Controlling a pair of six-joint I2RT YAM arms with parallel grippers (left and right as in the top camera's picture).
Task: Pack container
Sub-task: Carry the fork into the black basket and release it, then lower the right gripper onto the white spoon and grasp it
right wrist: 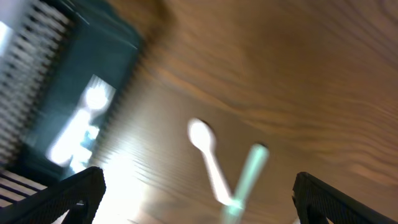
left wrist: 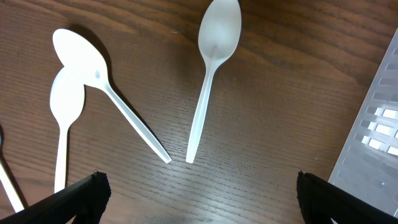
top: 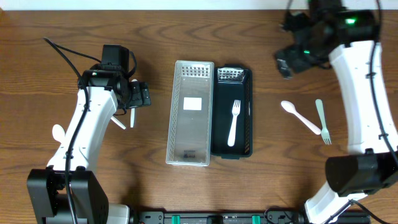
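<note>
Left gripper (left wrist: 202, 194), jaws wide and empty, hovers over white spoons (left wrist: 208, 81); right gripper (right wrist: 198, 196), likewise spread, above a pale spoon (top: 298, 115) and green fork (top: 322, 120).

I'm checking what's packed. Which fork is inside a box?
The white fork, lying in the dark box; the green fork lies outside on the table.
</note>
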